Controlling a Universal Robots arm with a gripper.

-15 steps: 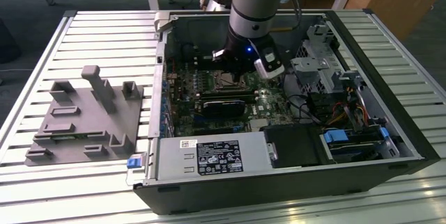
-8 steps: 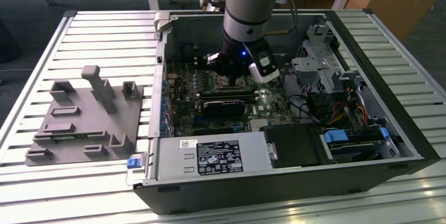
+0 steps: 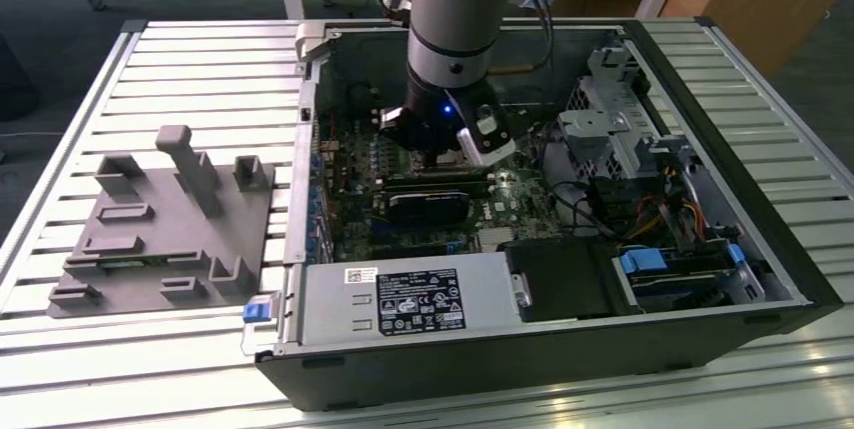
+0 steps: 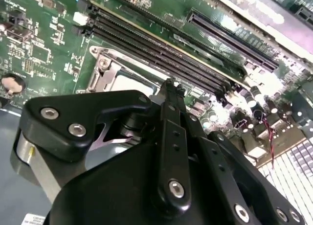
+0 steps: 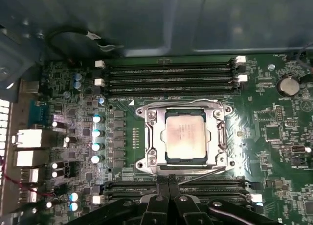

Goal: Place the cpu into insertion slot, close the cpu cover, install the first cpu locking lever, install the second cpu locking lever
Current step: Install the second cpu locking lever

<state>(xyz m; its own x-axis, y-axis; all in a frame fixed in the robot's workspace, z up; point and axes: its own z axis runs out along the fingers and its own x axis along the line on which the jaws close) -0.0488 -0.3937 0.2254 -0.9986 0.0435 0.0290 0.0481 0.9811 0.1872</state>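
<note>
In the first wrist view the cpu (image 5: 185,136), a square chip with a dull silver top, lies flat in the insertion slot, which it hides almost entirely. The cpu cover (image 5: 152,137), a silver frame, lies down around the chip. One thin wire lever (image 5: 176,101) runs along the cover's far edge. Another wire lever (image 5: 208,173) slants out from the edge nearest my gripper (image 5: 168,180). The black fingers are shut together, their tips just beside the cover's edge. In the second wrist view the gripper (image 4: 169,85) hangs over the cpu cover (image 4: 105,68). The exterior view shows the gripper (image 3: 435,156) low inside the open computer case.
Long black memory slots (image 5: 168,73) flank the socket on both sides. A black graphics card (image 3: 430,201), a power supply (image 3: 400,301) and drive cages (image 3: 607,114) crowd the case. A grey fixture (image 3: 160,229) stands on the slatted table at the exterior view's left.
</note>
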